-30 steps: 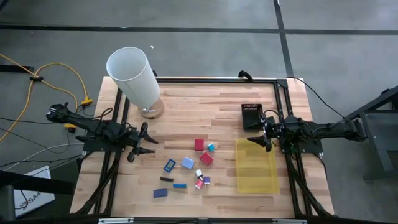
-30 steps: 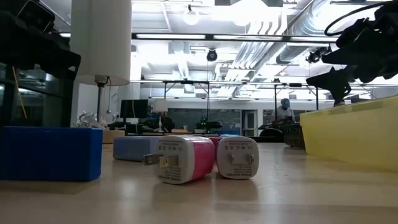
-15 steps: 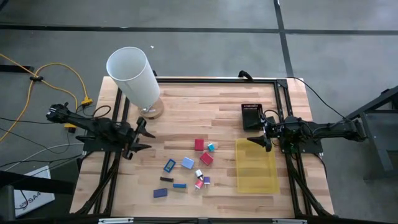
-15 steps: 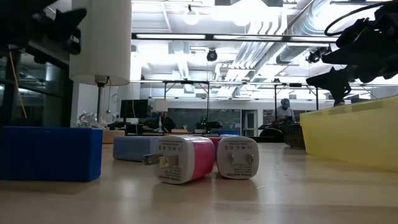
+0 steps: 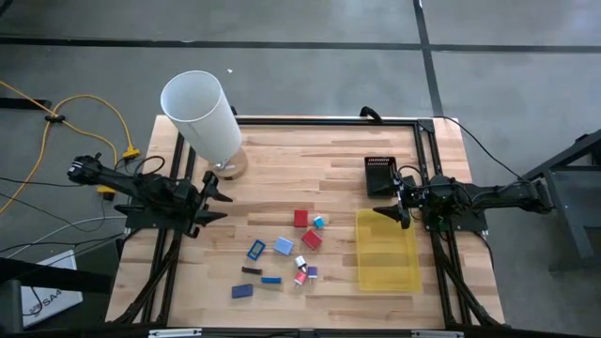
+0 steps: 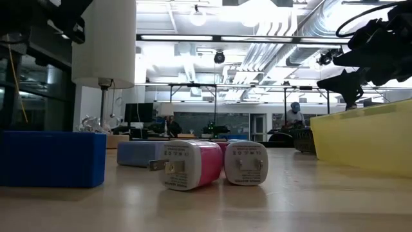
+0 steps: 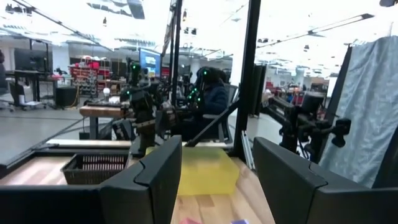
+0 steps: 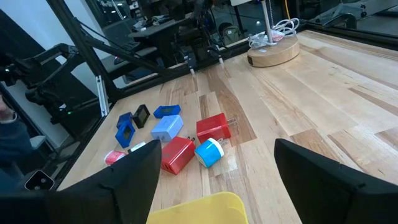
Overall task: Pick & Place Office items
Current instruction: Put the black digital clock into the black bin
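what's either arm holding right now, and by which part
Nothing. The left tool and right tool both stand open with bare gaps; the office items all lie on the table.

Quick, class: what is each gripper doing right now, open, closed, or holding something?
Left gripper: open, holding nothing, at the table's left edge.
Right gripper: open, holding nothing, above the yellow tray's far end.

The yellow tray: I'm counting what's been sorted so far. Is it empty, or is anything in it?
Empty. In the high view the yellow tray shows only bare bottom; the office items lie on the table beside it.
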